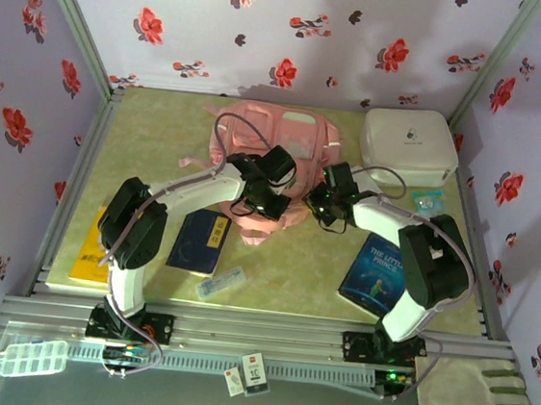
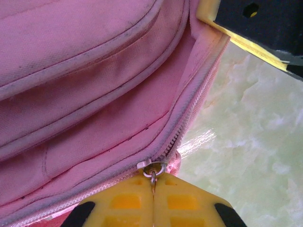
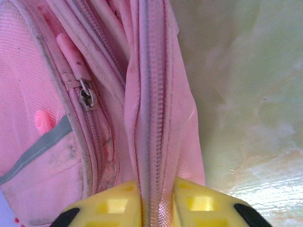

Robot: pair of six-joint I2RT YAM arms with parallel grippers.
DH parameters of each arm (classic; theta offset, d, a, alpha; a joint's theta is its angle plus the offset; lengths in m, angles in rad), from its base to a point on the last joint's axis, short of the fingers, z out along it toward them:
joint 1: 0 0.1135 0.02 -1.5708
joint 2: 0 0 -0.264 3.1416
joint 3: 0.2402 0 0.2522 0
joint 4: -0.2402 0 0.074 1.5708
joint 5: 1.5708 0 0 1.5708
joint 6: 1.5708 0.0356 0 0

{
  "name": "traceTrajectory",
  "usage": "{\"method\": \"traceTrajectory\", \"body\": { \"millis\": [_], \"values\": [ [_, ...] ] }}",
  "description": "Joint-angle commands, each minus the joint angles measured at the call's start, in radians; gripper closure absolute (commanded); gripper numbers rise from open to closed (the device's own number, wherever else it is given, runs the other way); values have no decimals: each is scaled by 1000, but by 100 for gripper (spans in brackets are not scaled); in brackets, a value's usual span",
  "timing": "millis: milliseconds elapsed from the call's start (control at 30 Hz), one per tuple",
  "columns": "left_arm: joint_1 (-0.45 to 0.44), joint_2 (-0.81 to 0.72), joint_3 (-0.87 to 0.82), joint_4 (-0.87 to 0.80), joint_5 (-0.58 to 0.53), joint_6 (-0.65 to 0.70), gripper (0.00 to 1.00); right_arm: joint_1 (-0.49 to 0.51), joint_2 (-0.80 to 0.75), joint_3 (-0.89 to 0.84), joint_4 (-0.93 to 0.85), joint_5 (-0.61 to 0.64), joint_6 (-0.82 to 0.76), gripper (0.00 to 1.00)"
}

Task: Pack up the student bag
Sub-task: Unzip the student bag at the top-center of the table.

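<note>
Visibly soft, grubby pink student bag (image 1: 264,126)

— What colour is the student bag (image 1: 259,129)?
— Pink, grey stripe (image 3: 38,151) on it; my fingers (image 2: 124,203) are yellow.
— The table (image 1: 161,143)?
— Pale green, marbled. The walls (image 1: 269,28) are lilac with red flowers.

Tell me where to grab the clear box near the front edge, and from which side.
Take the clear box at mid-length, across its narrow width, straight down from above. It lies flat, long and slim, slanted beside the navy book, with bare table along both long sides, leaving room to close on it once the wrist matches the slant.
</note>
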Motion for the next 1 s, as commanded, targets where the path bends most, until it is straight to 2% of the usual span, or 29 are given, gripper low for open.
{"method": "traceTrajectory", "body": {
  "millis": [0,300,533,667,767,967],
  "values": [
    [26,-20,19,-109,17,33,100,-4,26,29,-38,106,-27,85],
    [132,-107,-96,-162,15,79,100,-48,46,70,-73,199,-103,89],
    [211,-137,-141,-134,15,108,100,-86,94,140,-54,211,-189,90],
    [220,-133,-152,-106,21,93,100,-104,166,194,-45,156,-254,90],
    [212,-131,-168,-73,70,73,100,-107,216,228,-41,111,-296,89],
    [139,-126,-171,-16,118,45,100,-136,247,265,-1,37,-355,80]
  ]
}}
